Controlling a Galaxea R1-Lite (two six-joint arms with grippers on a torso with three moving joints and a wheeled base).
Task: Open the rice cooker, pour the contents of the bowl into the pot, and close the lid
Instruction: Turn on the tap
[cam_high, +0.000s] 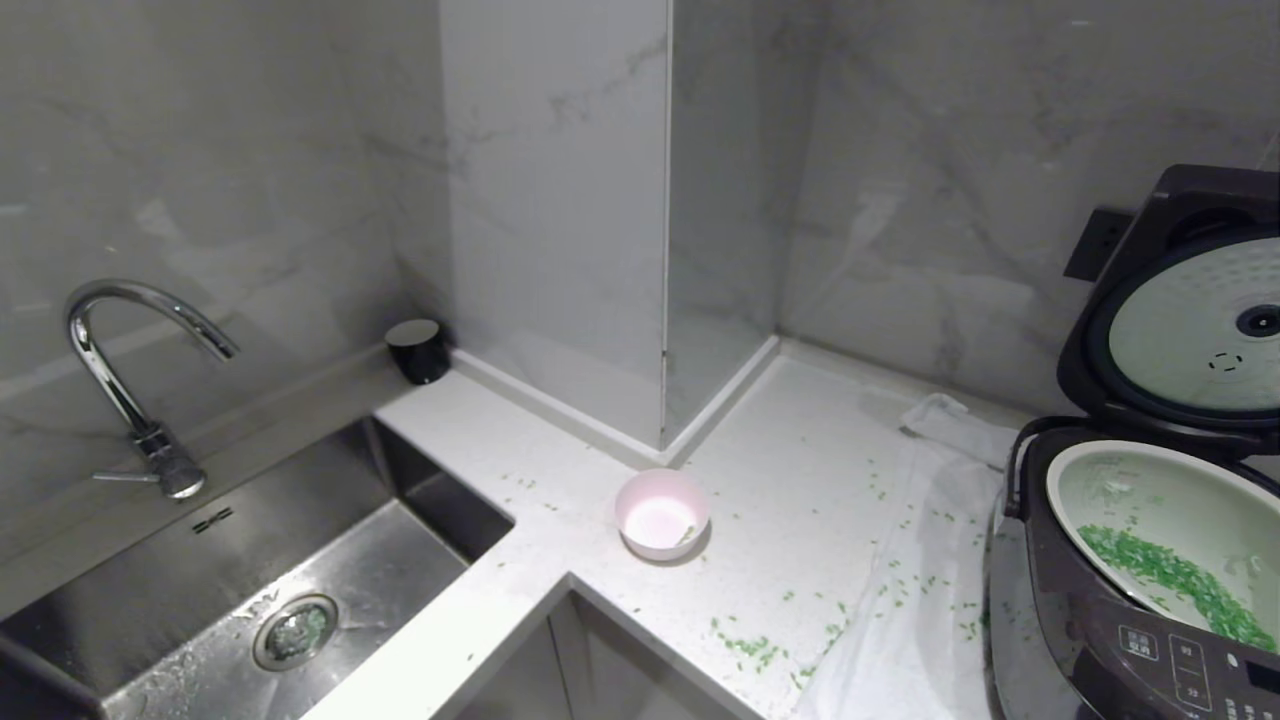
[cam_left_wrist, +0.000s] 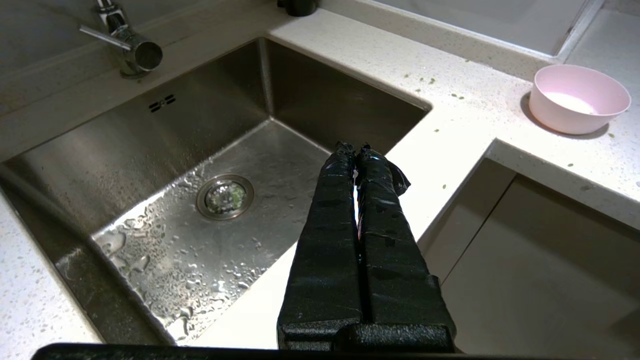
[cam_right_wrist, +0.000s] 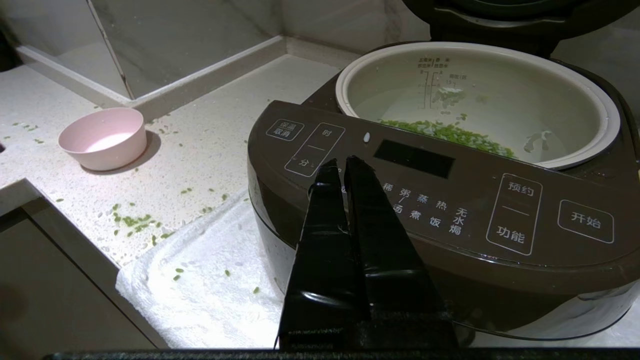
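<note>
- Nearest the lens in each wrist view is a gripper: the left gripper (cam_left_wrist: 354, 148) hangs over the front corner of the sink (cam_left_wrist: 150, 150), and the right gripper (cam_right_wrist: 344, 167) hangs just in front of the cooker (cam_right_wrist: 450, 215), over its button panel.
- Jaws on both are pressed together and hold nothing.
- Neither arm shows in the head view; both are held well above the desk (cam_high: 800, 480) and still moving, pointing forward and nearly level.
- Cooker stands at the right end of the desk on a white towel (cam_right_wrist: 210, 280), with its lid (cam_high: 1180, 310) swung up and back: opening is done.
- Green grains (cam_high: 1170, 575) lie in the pot (cam_high: 1200, 500), gathered toward its front wall.
- Pink bowl (cam_high: 661, 513) sits upright mid-desk, well apart from the cooker, and looks all but empty: pouring seems done.
- Stray grains are scattered over desk and towel between bowl and cooker.
- Left to do, by my reading: shut the lid.
</note>
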